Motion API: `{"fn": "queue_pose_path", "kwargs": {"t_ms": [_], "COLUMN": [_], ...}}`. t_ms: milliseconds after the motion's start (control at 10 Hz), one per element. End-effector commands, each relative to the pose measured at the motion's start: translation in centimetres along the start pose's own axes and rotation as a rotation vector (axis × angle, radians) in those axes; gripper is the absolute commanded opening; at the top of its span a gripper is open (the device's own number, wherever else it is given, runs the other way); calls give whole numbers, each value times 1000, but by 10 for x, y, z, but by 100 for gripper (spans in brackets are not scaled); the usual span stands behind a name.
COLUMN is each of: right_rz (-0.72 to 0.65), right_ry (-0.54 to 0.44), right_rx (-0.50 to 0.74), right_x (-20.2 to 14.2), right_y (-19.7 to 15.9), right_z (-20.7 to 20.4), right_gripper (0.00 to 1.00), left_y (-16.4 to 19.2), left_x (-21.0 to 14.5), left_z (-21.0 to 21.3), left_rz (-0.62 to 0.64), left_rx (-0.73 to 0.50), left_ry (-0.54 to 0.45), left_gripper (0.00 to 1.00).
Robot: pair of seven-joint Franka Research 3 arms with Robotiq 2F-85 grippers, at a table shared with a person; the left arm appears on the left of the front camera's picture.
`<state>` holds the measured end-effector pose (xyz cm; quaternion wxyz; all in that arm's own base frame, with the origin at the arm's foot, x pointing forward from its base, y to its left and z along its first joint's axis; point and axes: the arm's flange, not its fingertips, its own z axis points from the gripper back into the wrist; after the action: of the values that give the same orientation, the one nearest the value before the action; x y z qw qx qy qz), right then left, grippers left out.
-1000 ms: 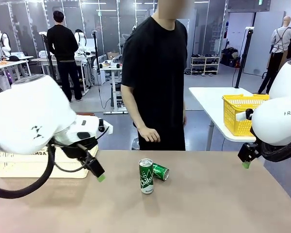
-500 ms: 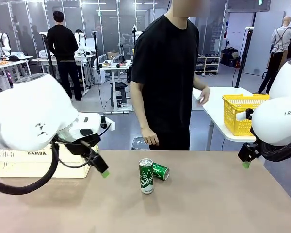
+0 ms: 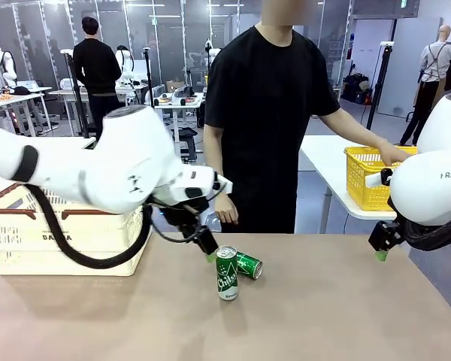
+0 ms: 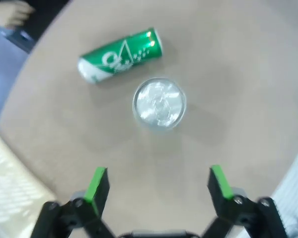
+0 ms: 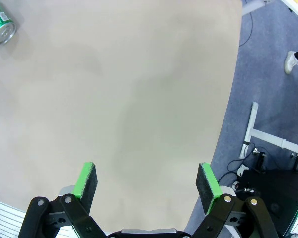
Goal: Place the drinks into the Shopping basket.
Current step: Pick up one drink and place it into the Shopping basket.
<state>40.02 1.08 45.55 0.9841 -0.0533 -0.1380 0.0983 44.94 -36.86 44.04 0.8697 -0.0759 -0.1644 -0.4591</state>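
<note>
Two green drinks with white lettering are on the brown table. One can (image 3: 226,273) stands upright mid-table, and the other can (image 3: 249,265) lies on its side just behind it, with a small gap between them. My left gripper (image 3: 209,253) hovers open just left of and above the upright can. From the left wrist, the upright can's silver top (image 4: 159,102) shows ahead of the open left gripper (image 4: 159,183), with the lying can (image 4: 121,54) beyond. The cream Shopping basket (image 3: 60,226) stands at the table's left. My right gripper (image 3: 381,252) hangs open at the right edge, empty (image 5: 146,186).
A person in black stands at the far side, one hand (image 3: 225,210) hanging near the table's far edge and the other reaching to a yellow mesh basket (image 3: 364,180) on a white side table. The table's right edge (image 5: 228,124) drops to the floor.
My left arm has swung right, from in front of the Shopping basket to just above the cans. The person has reached an arm out to the yellow basket. The right arm has not moved.
</note>
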Motion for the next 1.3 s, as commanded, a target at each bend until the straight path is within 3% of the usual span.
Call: {"fn": "queue_pose_path", "kwargs": {"t_ms": [0,300,1200], "right_rz": [12,12,12], "right_ry": [3,3,3], "right_rx": [0,0,0], "right_x": [0,0,0], "right_y": [-2,-2,-2], "right_z": [1,1,1], "right_gripper": [100,100,100], "left_y": [1,0,3], "left_x": [41,73,72], "left_z": [-14,-35,-40], "left_rz": [-21,-39,-55], "left_rx": [21,53,33], "left_ry": [79,146,129], "left_gripper": [100,100,100]}}
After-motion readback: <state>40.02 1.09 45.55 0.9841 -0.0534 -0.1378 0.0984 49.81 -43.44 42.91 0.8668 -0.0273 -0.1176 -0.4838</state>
